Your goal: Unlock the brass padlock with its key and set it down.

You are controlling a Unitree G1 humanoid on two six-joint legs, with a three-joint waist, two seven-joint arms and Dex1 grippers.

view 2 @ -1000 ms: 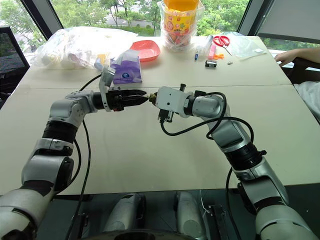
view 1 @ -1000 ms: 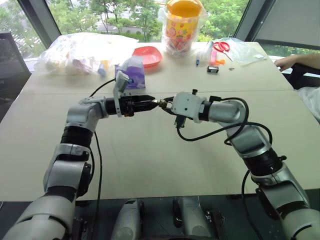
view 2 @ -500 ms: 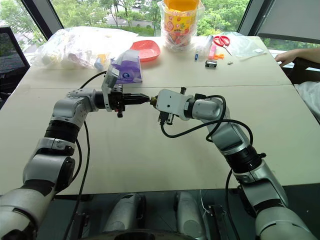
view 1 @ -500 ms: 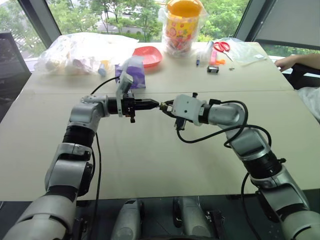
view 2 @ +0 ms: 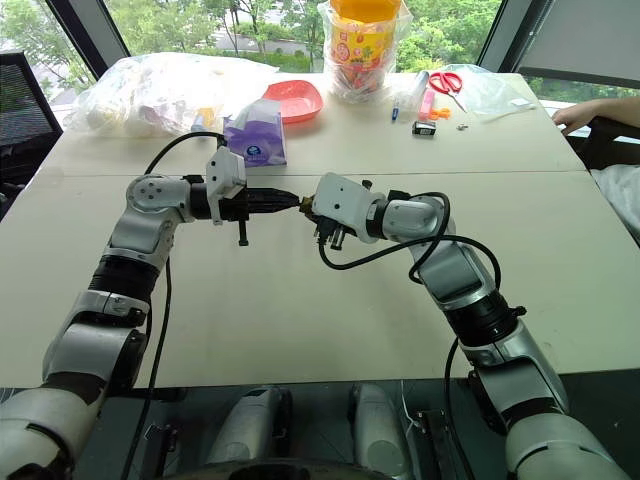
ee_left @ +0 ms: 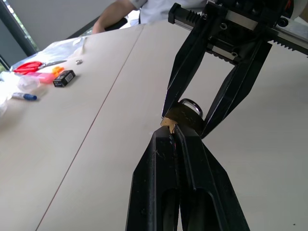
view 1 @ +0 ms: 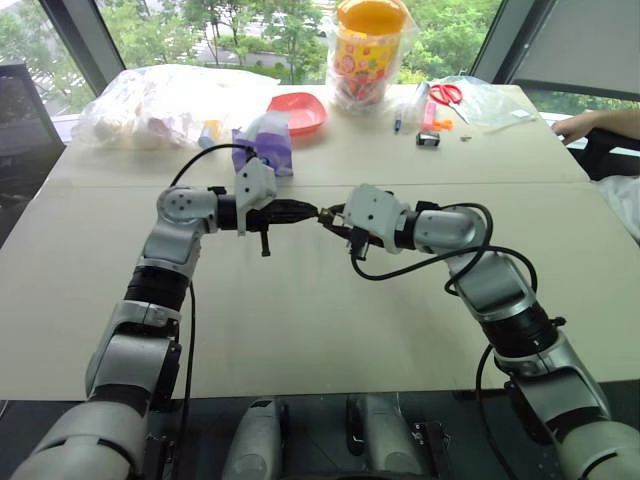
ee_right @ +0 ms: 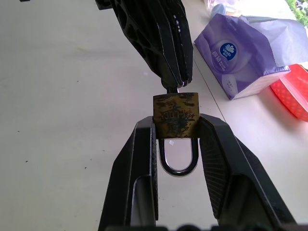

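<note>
— What's carrying everything?
— A pale table (view 1: 300,330).
— What's on it?
— Beyond the left gripper (view 1: 312,212): a purple tissue pack (view 1: 268,146), red dish (view 1: 297,111). Farther past the right gripper (view 1: 328,213): scissors (view 1: 446,93).

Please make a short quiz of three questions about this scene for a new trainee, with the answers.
1. True or false: the brass padlock rests on the table.
2. Which gripper clamps the padlock's body? A) left gripper B) right gripper C) neither
3. Fill in: the padlock's shackle is ____ (open or closed).

Key
1. False: it is held in the air above the table.
2. B: its two fingers press on both sides of the body, while the shut left gripper meets the keyhole end.
3. Closed: both legs of the shackle still enter the body.
</note>
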